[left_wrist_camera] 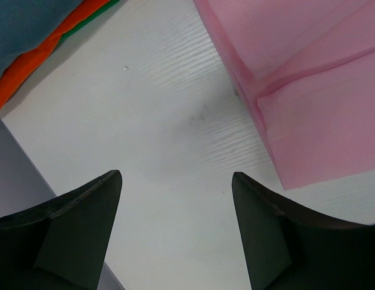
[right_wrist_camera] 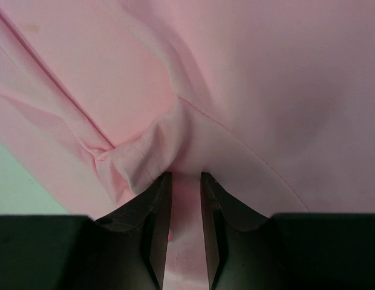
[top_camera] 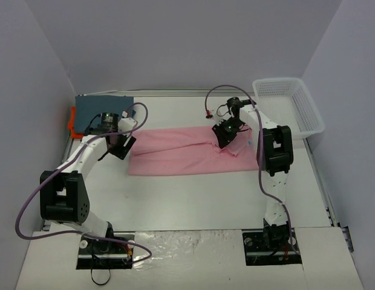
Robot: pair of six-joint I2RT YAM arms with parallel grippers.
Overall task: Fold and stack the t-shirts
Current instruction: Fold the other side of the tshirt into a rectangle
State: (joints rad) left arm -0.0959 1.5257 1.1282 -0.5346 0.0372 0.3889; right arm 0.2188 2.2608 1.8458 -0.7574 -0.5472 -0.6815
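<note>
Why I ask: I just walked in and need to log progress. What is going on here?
The right gripper is part open on the pink t-shirt, which lies partly folded in the middle of the table. The left gripper is open over bare table beside that shirt's left edge, holding nothing. The blue-grey t-shirt lies on the orange t-shirt at the far left corner.

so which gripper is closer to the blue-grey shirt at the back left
Left. The left gripper sits open just in front of the blue-grey shirt, beside the left end of the pink shirt. The right gripper is far across the table, part open on the pink shirt.
</note>
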